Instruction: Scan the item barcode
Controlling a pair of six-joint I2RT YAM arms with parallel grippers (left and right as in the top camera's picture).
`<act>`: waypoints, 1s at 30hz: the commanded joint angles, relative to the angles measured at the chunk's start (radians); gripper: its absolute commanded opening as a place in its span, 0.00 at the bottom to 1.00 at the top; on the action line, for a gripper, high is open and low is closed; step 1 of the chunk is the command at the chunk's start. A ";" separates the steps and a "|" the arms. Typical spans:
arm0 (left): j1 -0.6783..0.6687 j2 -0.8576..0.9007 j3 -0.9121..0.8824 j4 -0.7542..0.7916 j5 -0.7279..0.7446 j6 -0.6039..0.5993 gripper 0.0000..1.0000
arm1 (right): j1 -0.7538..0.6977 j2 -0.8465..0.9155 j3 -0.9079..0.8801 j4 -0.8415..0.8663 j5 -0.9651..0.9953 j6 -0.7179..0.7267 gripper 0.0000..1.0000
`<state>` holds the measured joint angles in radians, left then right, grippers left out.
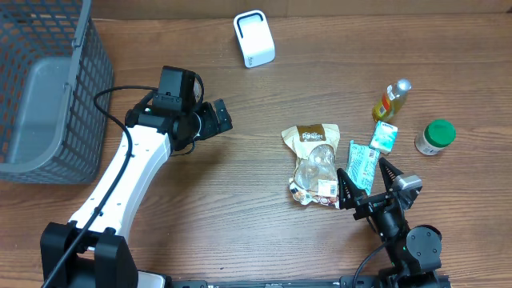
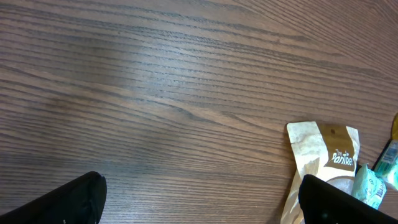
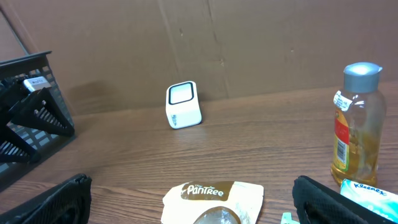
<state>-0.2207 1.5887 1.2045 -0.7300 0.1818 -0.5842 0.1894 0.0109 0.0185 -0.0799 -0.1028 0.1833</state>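
From overhead, your snack bag lies flat right of centre, long axis running toward the far edge and printed header at the far end. The white scanner stands well apart beyond it. Your left gripper is spread wide over bare table, and the right gripper is spread just beside the bag. On the left wrist view, the bag shows at lower right. On the right wrist view, the scanner's window faces you beyond the bag's header.

Here's the left claw spread wide over the brown wood-grain worktop; a tan-and-brown snack pouch lies by one black finger, a teal plastic packet just beside it.
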 commanded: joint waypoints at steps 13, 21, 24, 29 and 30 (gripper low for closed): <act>0.002 -0.006 0.004 0.001 -0.010 0.009 1.00 | -0.028 -0.008 -0.011 0.003 0.011 -0.002 1.00; 0.002 -0.006 0.004 0.001 -0.010 0.009 1.00 | -0.028 -0.008 -0.011 0.064 0.017 -0.002 1.00; 0.002 -0.006 0.004 0.001 -0.010 0.009 1.00 | -0.028 -0.008 -0.011 0.162 0.044 -0.003 1.00; 0.002 -0.006 0.004 0.001 -0.010 0.009 1.00 | -0.028 -0.008 -0.011 0.246 0.087 -0.003 1.00; 0.002 -0.006 0.004 0.001 -0.010 0.009 1.00 | -0.028 -0.008 -0.011 0.235 0.087 -0.003 1.00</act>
<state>-0.2207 1.5887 1.2045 -0.7300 0.1818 -0.5842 0.1642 0.0109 0.0185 0.1589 -0.0509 0.1825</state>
